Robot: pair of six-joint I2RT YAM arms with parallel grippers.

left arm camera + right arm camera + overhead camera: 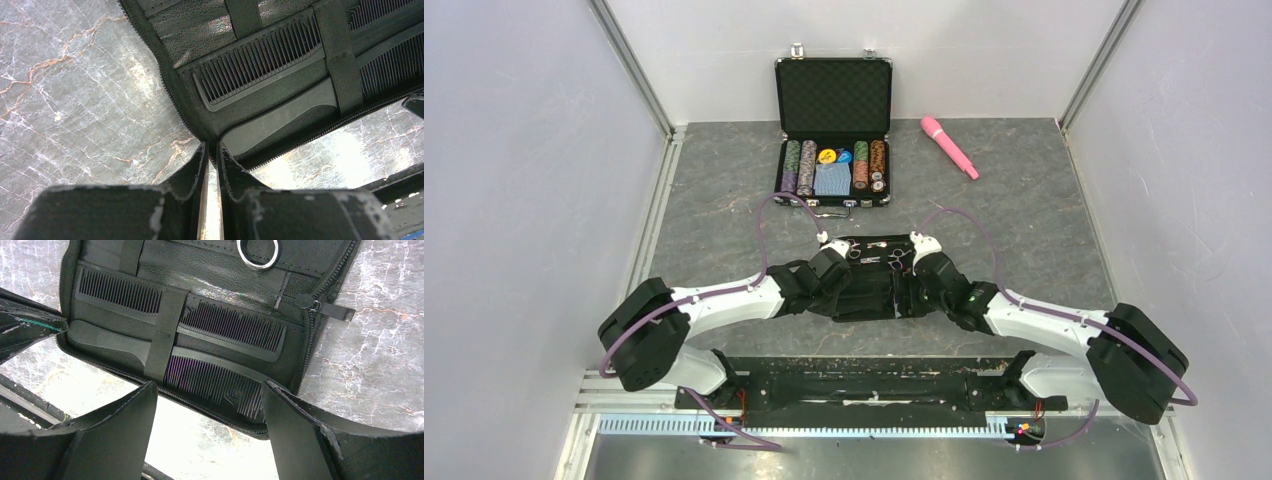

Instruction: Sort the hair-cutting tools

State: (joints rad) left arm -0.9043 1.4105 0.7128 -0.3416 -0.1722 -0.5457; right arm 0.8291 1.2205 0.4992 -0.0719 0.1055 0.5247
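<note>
scissors [897,258]: silver, lying at the far end of the open pouch [864,300] – one ring handle [258,266] just visible at the top of the right wrist view.
upper comb [225,325]: black, flat inside the pouch, tucked under the strap [165,335], teeth facing away from the near edge.
lower comb [215,382]: black, beside the upper one and closer to the zip edge, also under the strap, handle end pointing toward the left gripper's side.
pouch: black, unzipped and spread flat on the table [1024,220] at mid-table between the two wrists; zip pull [330,309] hanging off its side.
left gripper [212,150]: fingers nearly together, clamped on the pouch's zip edge at a corner – thin rim pinched between the tips.
left arm: low and stretched from the left base toward centre, wrist [832,262] at the pouch's left side, fingers angled down onto the edge.
right gripper [209,390]: fingers spread wide, grasping nothing, set above the pouch's near edge with the lower comb's teeth between them.
right arm: mirror pose, reaching in from the right base, wrist [924,262] at the pouch's right side.
chip case [832,95]: open, at the far side of the table, well apart from the pouch.
pink wand [949,146]: lying right of the case.
</note>
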